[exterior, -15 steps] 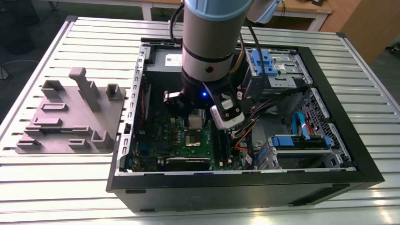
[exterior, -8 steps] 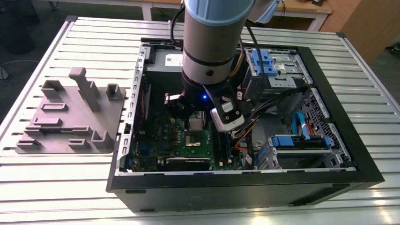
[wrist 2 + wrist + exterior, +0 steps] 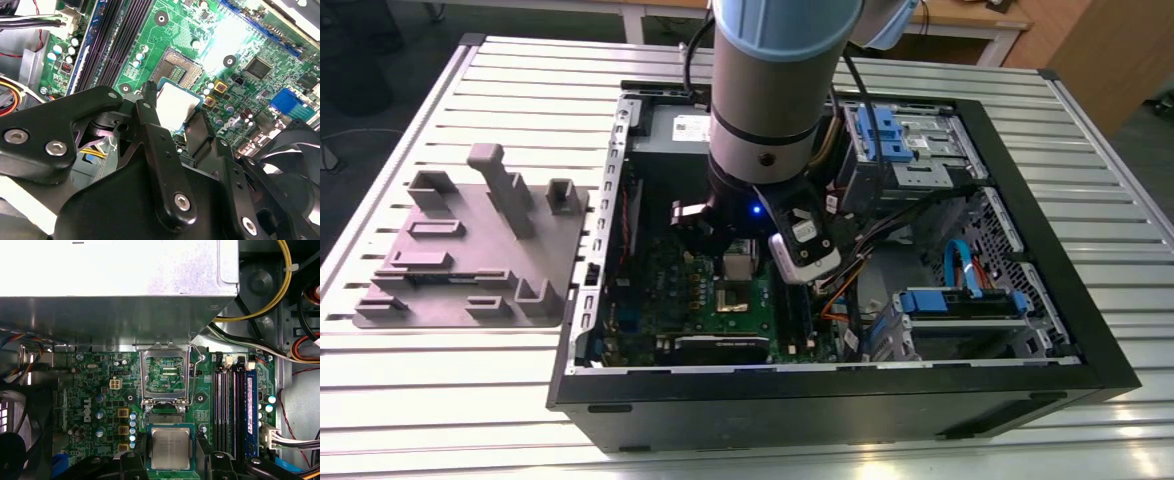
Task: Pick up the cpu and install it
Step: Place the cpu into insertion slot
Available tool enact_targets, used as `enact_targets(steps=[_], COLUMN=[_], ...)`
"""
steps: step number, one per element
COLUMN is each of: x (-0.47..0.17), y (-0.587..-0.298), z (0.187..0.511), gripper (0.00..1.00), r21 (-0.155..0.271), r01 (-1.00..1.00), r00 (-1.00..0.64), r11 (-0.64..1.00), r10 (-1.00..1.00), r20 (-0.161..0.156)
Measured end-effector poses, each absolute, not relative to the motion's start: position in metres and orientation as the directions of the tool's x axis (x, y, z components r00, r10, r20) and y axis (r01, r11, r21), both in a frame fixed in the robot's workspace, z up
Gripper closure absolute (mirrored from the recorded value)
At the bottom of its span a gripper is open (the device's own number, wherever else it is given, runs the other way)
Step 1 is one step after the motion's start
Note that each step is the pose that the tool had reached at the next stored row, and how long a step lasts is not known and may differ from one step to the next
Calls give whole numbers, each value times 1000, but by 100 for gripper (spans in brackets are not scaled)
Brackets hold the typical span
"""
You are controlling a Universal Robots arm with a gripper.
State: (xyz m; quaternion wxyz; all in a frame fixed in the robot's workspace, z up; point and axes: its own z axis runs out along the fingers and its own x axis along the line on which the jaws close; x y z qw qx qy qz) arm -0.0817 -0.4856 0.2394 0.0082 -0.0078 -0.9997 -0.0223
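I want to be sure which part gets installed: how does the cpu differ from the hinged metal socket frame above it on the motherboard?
The cpu is a solid square with a plain silvery top; the socket frame is a taller rectangle with an open window showing the motherboard through it. The cpu is held between the gripper's jaws; the socket frame is swung open on its hinge, clear of them. Both are silvery metal.

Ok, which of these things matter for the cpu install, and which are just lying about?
In the job: cpu, held by the gripper; open socket frame; bare socket; green motherboard.
Lying about: grey fixture plate on the table; power supply; memory slots; blue drive bays.
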Motion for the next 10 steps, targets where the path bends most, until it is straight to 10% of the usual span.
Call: enact_targets(steps=[10], x=[-82], y=[-489], z=[236], gripper=[53], r21=[45], r01=[16], r00=[-1000], r11=[999], r10=[15], r20=[17])
